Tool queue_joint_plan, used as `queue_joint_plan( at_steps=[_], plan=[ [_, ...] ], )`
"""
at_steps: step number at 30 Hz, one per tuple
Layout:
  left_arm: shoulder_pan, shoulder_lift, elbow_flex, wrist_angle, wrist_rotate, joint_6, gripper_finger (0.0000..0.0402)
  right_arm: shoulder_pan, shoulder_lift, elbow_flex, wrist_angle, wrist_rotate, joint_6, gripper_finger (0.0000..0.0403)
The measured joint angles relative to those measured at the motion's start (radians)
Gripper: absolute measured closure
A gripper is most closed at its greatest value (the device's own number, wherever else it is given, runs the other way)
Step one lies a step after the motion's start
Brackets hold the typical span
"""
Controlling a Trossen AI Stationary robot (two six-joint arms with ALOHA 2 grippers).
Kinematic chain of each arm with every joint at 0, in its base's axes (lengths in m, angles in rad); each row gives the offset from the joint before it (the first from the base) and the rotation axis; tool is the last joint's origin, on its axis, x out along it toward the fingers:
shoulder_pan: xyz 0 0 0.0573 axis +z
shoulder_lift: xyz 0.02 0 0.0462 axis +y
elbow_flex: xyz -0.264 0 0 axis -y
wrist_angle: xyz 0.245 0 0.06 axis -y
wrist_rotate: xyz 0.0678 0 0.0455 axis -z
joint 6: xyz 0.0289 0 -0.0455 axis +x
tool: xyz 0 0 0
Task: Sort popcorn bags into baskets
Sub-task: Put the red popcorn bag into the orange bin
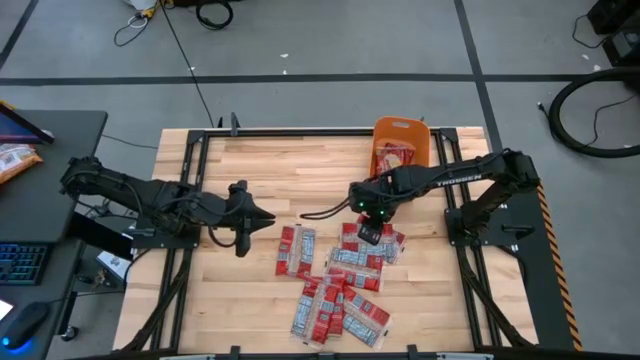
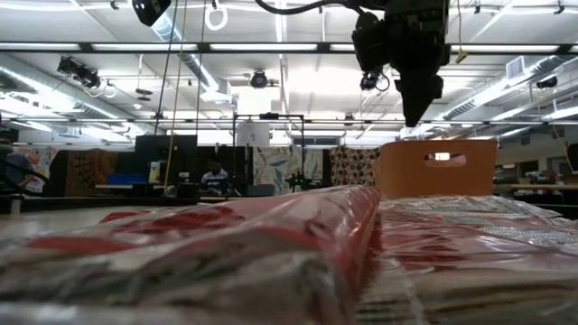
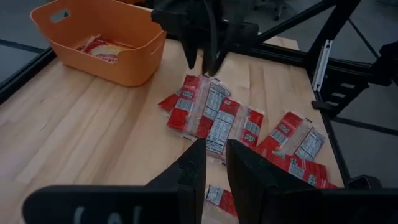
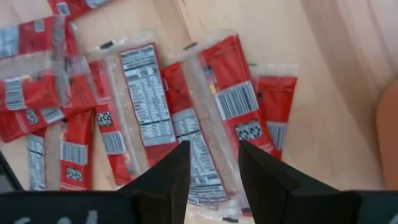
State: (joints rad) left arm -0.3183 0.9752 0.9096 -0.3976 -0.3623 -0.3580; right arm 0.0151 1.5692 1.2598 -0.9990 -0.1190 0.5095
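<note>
High view: wooden tabletop (image 1: 250, 170) with both arms reaching in from the sides.
Basket: orange bin (image 1: 400, 143) at the far edge, right of centre, a packet or two lying inside (image 3: 102, 48); handle slot in the rim faces the low camera (image 2: 439, 157).
Popcorn bags: red packets with white label panels, loose pile (image 1: 335, 280) on the near-centre tabletop, overlapping, some label side up with barcodes showing (image 4: 180, 118). None lifted.
Right pincer: (image 1: 369, 232) hangs over the far right part of the pile, near side of the basket; fingers spread, gap visible between them in the right wrist view (image 4: 214, 168), nothing held. Packets lie flat directly under it. Low view shows it pointing down (image 2: 417, 113), clear above the bags, with the basket behind it.
Left pincer: (image 1: 266, 222) out over bare wood left of the pile, well apart from the bags; fingers slightly apart in the left wrist view (image 3: 214, 165), empty.
Low view foreground: a bag (image 2: 226, 253) right at the lens, blurred.
Off-table: dark desk (image 1: 60, 140) on the left with a keyboard (image 1: 20, 265) and mouse (image 1: 20, 325); cables on the floor beyond.
</note>
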Motion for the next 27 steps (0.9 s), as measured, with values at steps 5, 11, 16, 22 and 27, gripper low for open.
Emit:
queue_joint_plan(
  at_steps=[5,11,16,22,27],
  plan=[
    [0.001,0.0,0.0,0.006,-0.033,-0.003,0.0335,-0.029,0.0,0.0,0.022,-0.086,-0.016,0.0258],
    [0.001,0.0,0.0,0.008,-0.114,0.003,0.0335,-0.051,0.03,0.001,0.018,-0.134,-0.071,0.0235],
    [0.012,0.0,0.0,0.013,-0.156,0.003,0.0335,-0.069,0.117,0.035,-0.016,-0.145,-0.194,0.0211],
    [0.037,0.0,-0.001,0.012,-0.158,0.003,0.0335,-0.103,0.166,0.093,-0.069,-0.137,-0.316,0.019],
    [0.064,0.0,-0.001,0.017,-0.158,0.003,0.0335,-0.163,0.156,0.095,-0.123,-0.171,-0.376,0.0186]
  ],
)
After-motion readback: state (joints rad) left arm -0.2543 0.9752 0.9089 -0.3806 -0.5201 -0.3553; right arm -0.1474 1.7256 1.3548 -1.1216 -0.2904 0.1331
